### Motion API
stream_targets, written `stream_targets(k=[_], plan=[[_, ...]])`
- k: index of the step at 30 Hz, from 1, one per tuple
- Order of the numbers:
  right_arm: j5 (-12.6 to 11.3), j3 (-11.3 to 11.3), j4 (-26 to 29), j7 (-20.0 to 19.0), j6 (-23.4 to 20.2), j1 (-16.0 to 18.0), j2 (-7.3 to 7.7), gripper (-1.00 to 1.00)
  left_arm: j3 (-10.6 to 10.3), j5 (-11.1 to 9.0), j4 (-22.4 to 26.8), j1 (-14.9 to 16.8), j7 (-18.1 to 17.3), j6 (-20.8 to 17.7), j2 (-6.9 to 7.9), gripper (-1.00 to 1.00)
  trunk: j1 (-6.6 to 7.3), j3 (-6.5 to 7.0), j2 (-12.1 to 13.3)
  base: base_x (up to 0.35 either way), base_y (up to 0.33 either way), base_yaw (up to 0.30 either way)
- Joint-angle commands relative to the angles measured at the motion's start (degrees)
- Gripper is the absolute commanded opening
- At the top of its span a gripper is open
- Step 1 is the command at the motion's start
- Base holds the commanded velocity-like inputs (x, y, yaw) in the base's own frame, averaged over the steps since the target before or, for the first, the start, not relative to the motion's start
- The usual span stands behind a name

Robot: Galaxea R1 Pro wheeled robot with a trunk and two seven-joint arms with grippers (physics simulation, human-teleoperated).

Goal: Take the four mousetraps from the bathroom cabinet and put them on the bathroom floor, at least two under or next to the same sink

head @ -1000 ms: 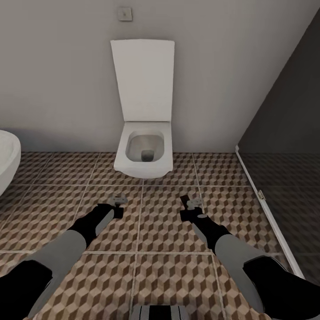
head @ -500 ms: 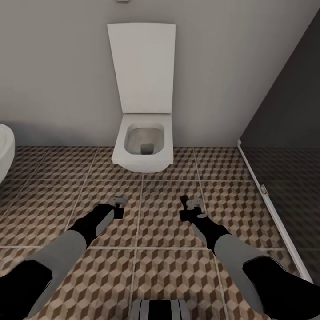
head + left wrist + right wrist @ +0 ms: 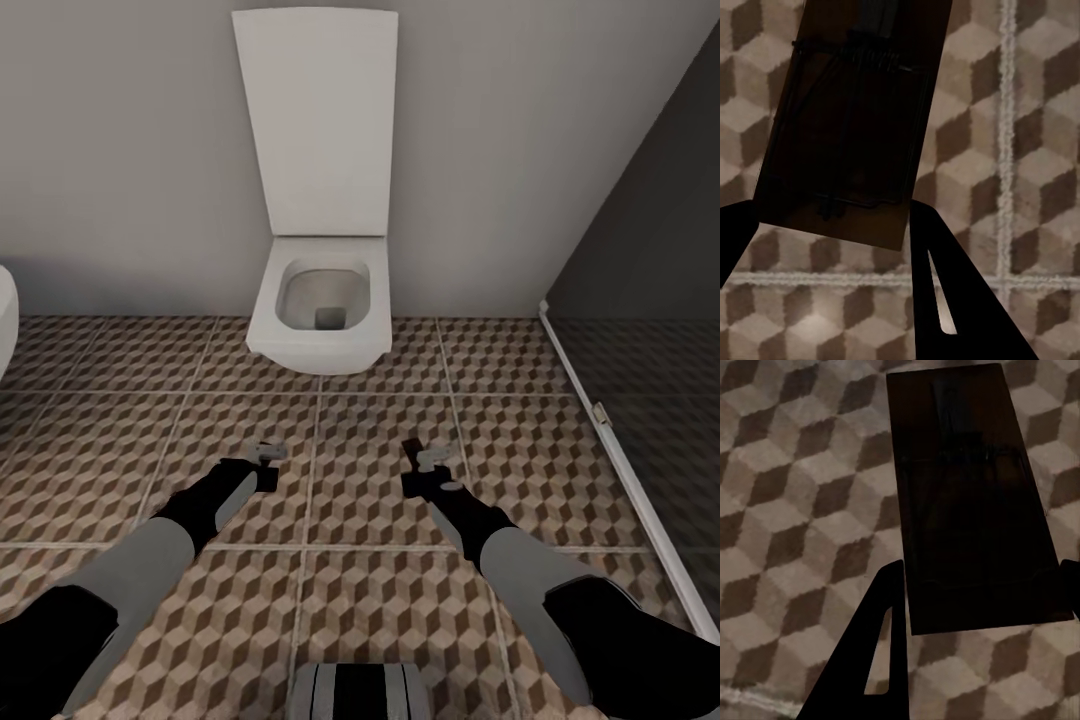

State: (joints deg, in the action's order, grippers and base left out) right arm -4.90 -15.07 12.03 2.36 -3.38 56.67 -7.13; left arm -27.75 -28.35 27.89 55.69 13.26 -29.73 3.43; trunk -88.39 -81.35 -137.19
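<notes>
My left gripper (image 3: 262, 460) and right gripper (image 3: 424, 464) hang low over the bathroom floor (image 3: 360, 600) of cube-patterned tiles, in front of a toilet. Each is shut on a mousetrap. In the left wrist view a dark wooden mousetrap (image 3: 847, 127) with its wire spring and bar sits between the fingers (image 3: 945, 300), above the tiles (image 3: 1035, 150). In the right wrist view the other mousetrap (image 3: 967, 495) is clamped at its near end between the fingers (image 3: 870, 660). The cabinet is out of view.
A white wall-hung toilet (image 3: 318, 315) with its lid raised stands straight ahead against the grey wall. A dark glass partition (image 3: 650, 280) with a white floor rail (image 3: 630, 490) closes off the right. A rounded white sink edge (image 3: 5, 315) shows at the far left.
The whole view has shifted: the toilet looks larger and nearer, and the sink edge has slid out to the left. Both arms keep their pose with the mousetraps held.
</notes>
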Motion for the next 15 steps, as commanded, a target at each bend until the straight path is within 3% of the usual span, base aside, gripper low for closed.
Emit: stream_targets(k=[1,7,15], plan=[[-0.6,-0.5,0.1,0.3,0.0,0.0,0.01,-1.00,-0.5,-0.4,0.2,0.0,0.5,-0.2,0.08,-1.00,-0.21,-0.31,-0.4,0.000,0.000,0.000],[-0.6,-0.5,0.1,0.4,3.0,0.0,0.01,-1.00,-0.5,-0.4,0.3,0.0,0.5,-0.1,0.08,-1.00,-1.53,-1.93,-2.8,0.000,0.000,0.000],[-0.6,-0.5,0.1,0.3,3.4,0.0,0.01,-1.00,-0.5,-0.4,0.4,0.0,0.5,0.0,0.08,-1.00,-3.29,-4.08,-6.0,0.000,0.000,0.000]])
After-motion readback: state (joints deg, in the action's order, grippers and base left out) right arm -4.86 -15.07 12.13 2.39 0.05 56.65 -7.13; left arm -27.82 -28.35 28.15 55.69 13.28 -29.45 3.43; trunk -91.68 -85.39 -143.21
